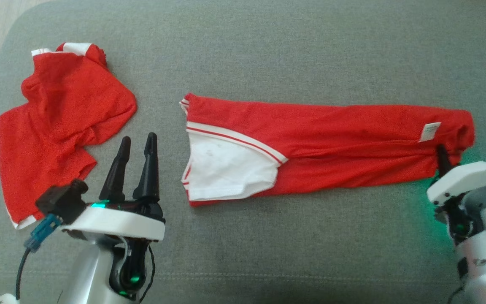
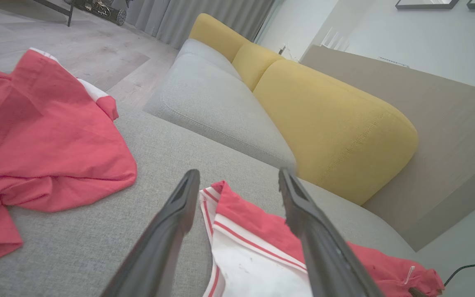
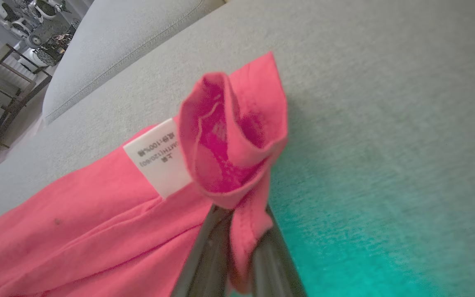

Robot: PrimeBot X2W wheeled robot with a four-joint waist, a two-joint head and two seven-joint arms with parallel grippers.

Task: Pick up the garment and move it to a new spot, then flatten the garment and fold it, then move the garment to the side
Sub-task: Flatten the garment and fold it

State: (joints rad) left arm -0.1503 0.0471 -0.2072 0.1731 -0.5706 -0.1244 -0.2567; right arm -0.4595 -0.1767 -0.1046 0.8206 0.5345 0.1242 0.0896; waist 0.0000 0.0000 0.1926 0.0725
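A long red garment (image 1: 331, 126) lies folded into a narrow strip on the grey cushion (image 1: 268, 50), running from the middle to the right side. Its left end shows a white panel (image 1: 226, 169) edged with red and white stripes. A small white label (image 1: 430, 131) sits near its right end.

The right gripper (image 1: 442, 158) is at that right end, on the near side. Its 2 fingers are pressed together on a bunched fold of the red cloth, which curls up above the tips in the right wrist view.

The left gripper (image 1: 138, 138) hovers over the cushion just left of the garment's white end, its 2 fingers spread apart and clear of the cloth.

A second red garment (image 1: 61, 122) lies crumpled at the far left, apart from the first. Yellow back cushions (image 2: 332, 123) stand beyond the grey seat in the left wrist view.
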